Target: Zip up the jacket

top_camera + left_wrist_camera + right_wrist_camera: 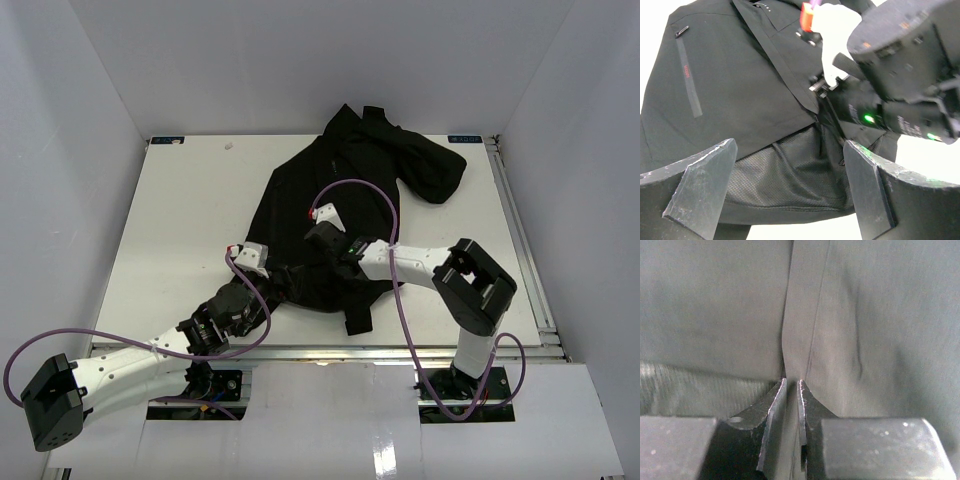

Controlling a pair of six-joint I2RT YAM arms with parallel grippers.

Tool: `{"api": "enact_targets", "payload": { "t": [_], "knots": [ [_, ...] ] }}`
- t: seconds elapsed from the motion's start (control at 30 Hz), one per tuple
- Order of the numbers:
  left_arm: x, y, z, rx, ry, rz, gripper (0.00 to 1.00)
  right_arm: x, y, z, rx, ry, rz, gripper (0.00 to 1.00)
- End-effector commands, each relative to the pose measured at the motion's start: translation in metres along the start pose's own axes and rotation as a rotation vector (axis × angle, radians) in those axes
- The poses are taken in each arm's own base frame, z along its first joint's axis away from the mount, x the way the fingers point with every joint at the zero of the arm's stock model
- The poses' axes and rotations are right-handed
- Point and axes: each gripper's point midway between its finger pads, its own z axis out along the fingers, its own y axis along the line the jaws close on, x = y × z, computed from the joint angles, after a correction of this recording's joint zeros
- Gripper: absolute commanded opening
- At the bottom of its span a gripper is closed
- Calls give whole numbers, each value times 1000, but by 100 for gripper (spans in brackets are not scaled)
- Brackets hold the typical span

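The black jacket (pixel 340 180) lies spread on the white table, collar at the far side and hem toward me. My left gripper (pixel 275 280) is open at the lower hem. In the left wrist view (pixel 790 147) its fingers (pixel 705 185) stand on either side of the mesh lining (pixel 785 170) without closing on it. My right gripper (pixel 318 248) rests on the jacket's front. In the right wrist view (pixel 792 382) it is shut on a narrow fold of the front seam (pixel 802 330). The right gripper also shows in the left wrist view (pixel 820 87), at the seam (pixel 780 60).
Bare white table (pixel 190 220) lies to the left of the jacket. White enclosure walls stand on three sides. A metal rail (pixel 520 230) runs along the table's right edge. A purple cable (pixel 370 190) arcs over the jacket. A zipped chest pocket (pixel 687 75) with red lettering shows on the jacket.
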Motion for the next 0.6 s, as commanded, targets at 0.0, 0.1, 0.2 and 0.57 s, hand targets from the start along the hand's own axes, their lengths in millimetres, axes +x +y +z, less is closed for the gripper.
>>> {"api": "enact_targets", "payload": {
  "t": [0.0,0.1,0.2,0.57],
  "knots": [
    [-14,-7,1,22,-26,-11,98,-21,-5,4,66,-23,-19,20],
    [-14,-7,0,23,-27,-11,98,-19,-5,6,72,-14,-19,21],
    [-15,-8,0,24,-29,-13,98,-14,-8,6,86,-3,-11,21],
    [-14,-9,1,28,-28,-13,98,-3,-15,-2,108,11,26,21]
  ]
}}
